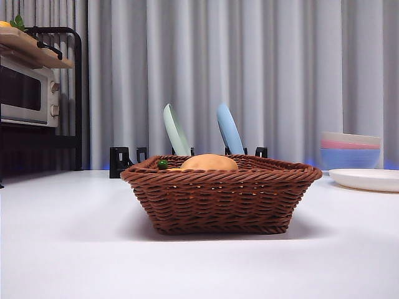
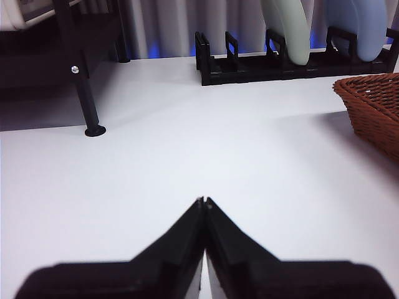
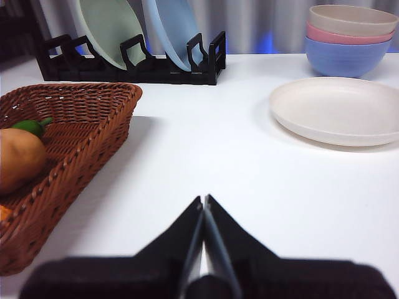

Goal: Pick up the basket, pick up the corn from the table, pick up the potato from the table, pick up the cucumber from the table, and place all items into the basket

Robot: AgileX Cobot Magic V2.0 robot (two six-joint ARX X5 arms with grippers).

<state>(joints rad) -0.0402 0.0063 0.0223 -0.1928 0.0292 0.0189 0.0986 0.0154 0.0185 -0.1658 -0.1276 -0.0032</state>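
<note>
The brown wicker basket (image 1: 218, 199) stands on the white table in the middle of the front view. Inside it the tan potato (image 1: 209, 163) rises above the rim, and the green tip of the cucumber (image 1: 163, 164) pokes out beside it. In the right wrist view the basket (image 3: 81, 124) holds the potato (image 3: 19, 159), the cucumber tip (image 3: 31, 126) and an orange sliver of the corn (image 3: 4, 213) at the edge. My right gripper (image 3: 204, 200) is shut and empty beside the basket. My left gripper (image 2: 202, 202) is shut and empty, the basket's corner (image 2: 374, 106) off to its side.
A black dish rack (image 3: 131, 62) with a green plate (image 1: 176, 131) and a blue plate (image 1: 229, 129) stands behind the basket. Stacked bowls (image 1: 350, 151) and a white plate (image 1: 368, 179) sit at the right. A microwave (image 1: 28, 93) on a black stand is at the left.
</note>
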